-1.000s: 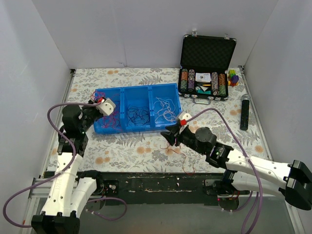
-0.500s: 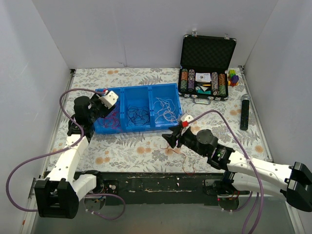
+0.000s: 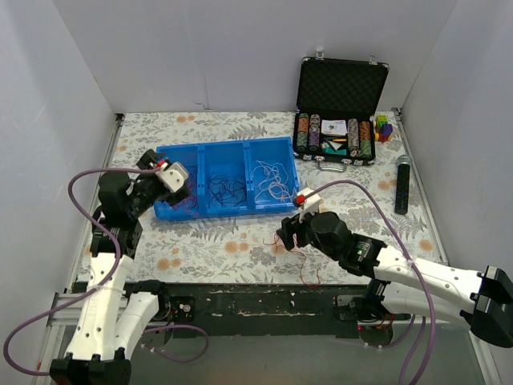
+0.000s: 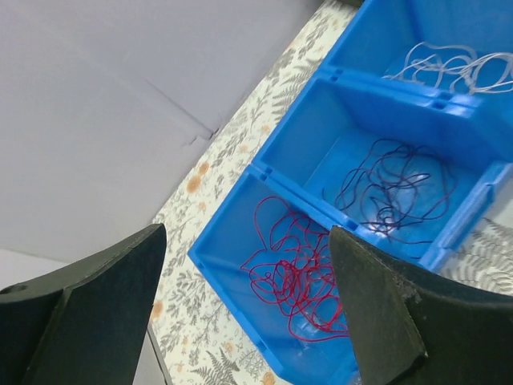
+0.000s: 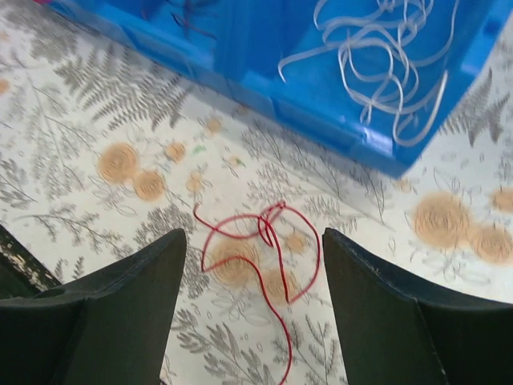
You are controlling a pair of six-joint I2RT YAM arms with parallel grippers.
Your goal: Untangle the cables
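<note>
Top: blue tray [image 3: 240,146] has red cables [image 3: 187,204], dark cables [image 3: 230,188], white cables [image 3: 272,178], one compartment each; loose red cable [image 3: 308,266] on desk [image 3: 216,241]. Left wrist: left gripper [image 4: 244,277] wide, empty, above red cables. Right wrist: right gripper [image 5: 250,273] wide, empty, above loose red cable.

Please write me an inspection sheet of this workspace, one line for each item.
Surface: table with a floral cloth, flat.
Job's things: blue bin with three compartments; red wires in the left one, dark wires in the middle one, white wires in the right one; a loose red wire lies on the cloth in front of the bin.
Clutter: open poker chip case, coloured blocks, black microphone.
Grippers: left gripper open over the bin's left end; right gripper open above the loose red wire; both hold nothing.
Cables: purple hoses loop from both arms.
Surroundings: white walls.
</note>
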